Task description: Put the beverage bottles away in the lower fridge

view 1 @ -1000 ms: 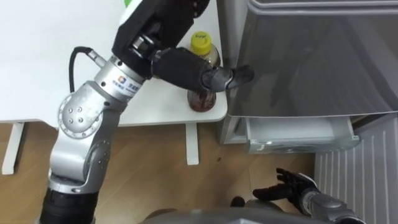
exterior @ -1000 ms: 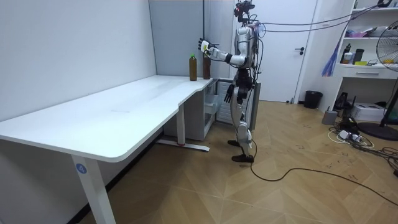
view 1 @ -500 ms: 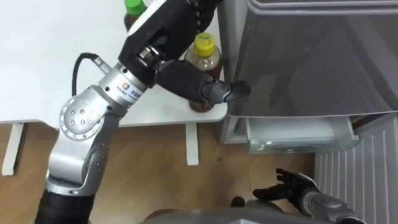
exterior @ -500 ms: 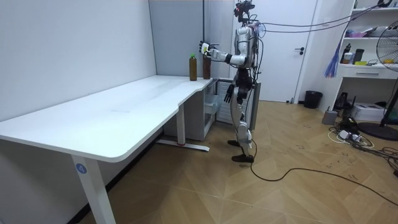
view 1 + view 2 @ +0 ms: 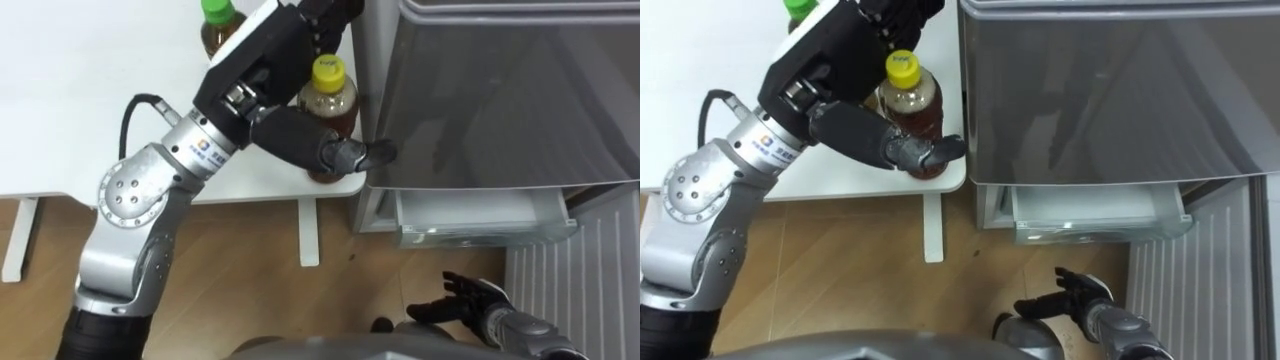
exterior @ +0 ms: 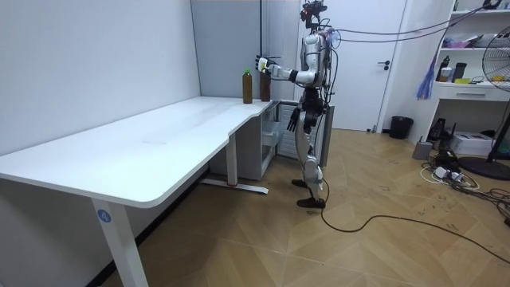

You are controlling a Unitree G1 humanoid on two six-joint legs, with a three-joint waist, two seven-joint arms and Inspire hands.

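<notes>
In the left eye view the left hand (image 5: 275, 60) reaches up from the lower left to a yellow-capped bottle of brown drink (image 5: 328, 95), which stands upright at the corner of the white surface (image 5: 60, 100), just beside the grey fridge. The hand's fingers are apart and not clamped on anything: the thumb (image 5: 330, 150) stretches across the lower front of the bottle towards the fridge, while the other fingers run up past the bottle's far side at the top edge. Whether the thumb touches the bottle cannot be told. A second bottle with a green cap (image 5: 216, 14) stands on the surface just behind the arm. In the right eye view the fridge's grey upper door (image 5: 1110, 90) is closed, and below it a pale drawer (image 5: 1090, 215) juts out a little. A ribbed white panel (image 5: 1200, 285) lies to its lower right. The right hand (image 5: 1080, 298) hangs low over the wooden floor (image 5: 840, 270), near the drawer, empty, its fingers loosely spread. In the room view the robot stands upright at the far end of the long surface, left arm raised forward at the two bottles and right arm down by its hip.
</notes>
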